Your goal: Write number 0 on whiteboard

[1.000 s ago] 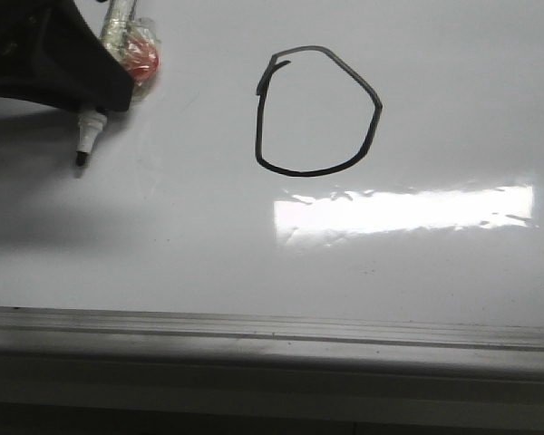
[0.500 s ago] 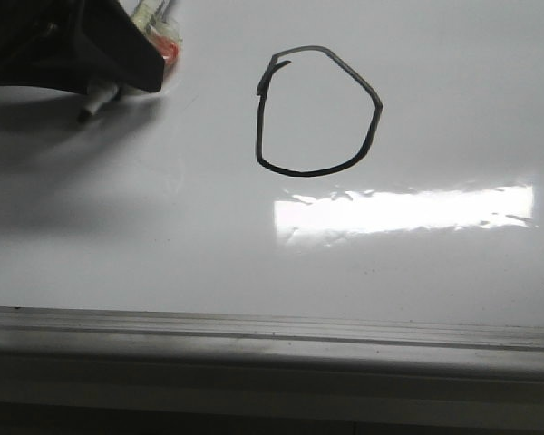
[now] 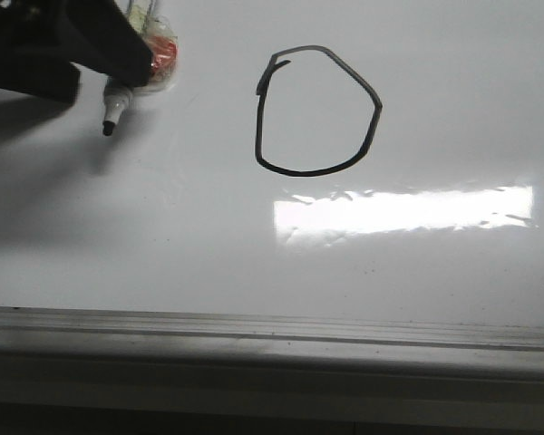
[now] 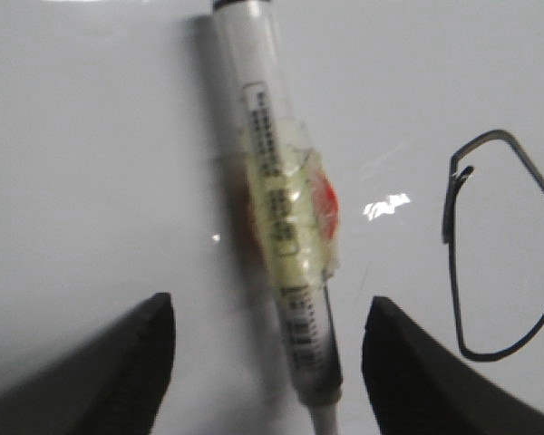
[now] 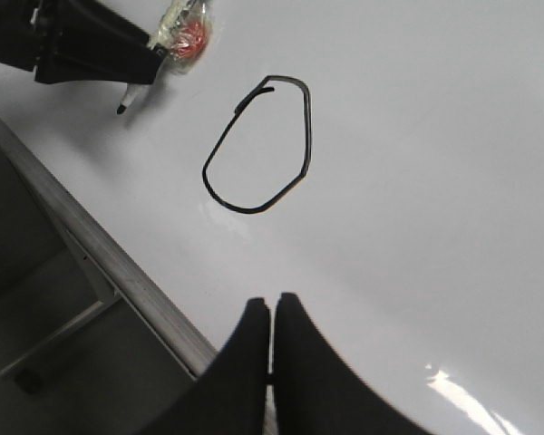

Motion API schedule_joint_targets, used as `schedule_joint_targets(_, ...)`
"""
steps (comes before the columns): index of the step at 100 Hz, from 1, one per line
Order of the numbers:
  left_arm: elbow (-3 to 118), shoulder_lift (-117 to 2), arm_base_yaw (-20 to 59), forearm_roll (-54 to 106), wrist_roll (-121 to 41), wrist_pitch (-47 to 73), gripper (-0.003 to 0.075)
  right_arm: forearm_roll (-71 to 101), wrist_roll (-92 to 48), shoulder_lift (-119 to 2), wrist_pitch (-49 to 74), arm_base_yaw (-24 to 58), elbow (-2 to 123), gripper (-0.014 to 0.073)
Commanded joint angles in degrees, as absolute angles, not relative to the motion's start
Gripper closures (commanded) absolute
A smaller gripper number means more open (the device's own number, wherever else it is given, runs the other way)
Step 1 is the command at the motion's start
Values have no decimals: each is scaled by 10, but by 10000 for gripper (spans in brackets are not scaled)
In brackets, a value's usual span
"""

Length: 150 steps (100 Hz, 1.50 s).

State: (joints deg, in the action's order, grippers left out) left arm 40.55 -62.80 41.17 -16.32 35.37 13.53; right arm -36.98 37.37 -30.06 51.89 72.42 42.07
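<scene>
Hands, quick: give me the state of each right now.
Left hand: open, fingers apart on either side of the marker, not clamping it.
Right hand: closed, holding nothing.

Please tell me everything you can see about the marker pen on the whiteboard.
The marker is a slim white pen with a printed label along its barrel, a wad of clear yellowish tape with a red patch around its middle, and a black tip. It lies flat on the whiteboard, to the left of the number 0. The left tool is open around it; its fingers stand clear of the barrel on both sides, touching nothing.
</scene>
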Motion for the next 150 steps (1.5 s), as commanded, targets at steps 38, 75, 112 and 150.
schedule_joint_targets(38, 397, -358, 411, -214, 353, 194, 484, -532, 375, -301, 406, 721, 424, 641)
schedule_joint_targets(75, 350, -266, 411, -218, 353, 215, 740, -519, 375, -302, 388, 721, 414, 641)
schedule_joint_targets(112, 350, -267, 411, -218, 353, 216, 740, -519, 375, -302, 388, 721, 414, 641)
schedule_joint_targets(150, 326, -261, 411, -260, 353, 216, 740, -519, 375, -302, 388, 721, 414, 641)
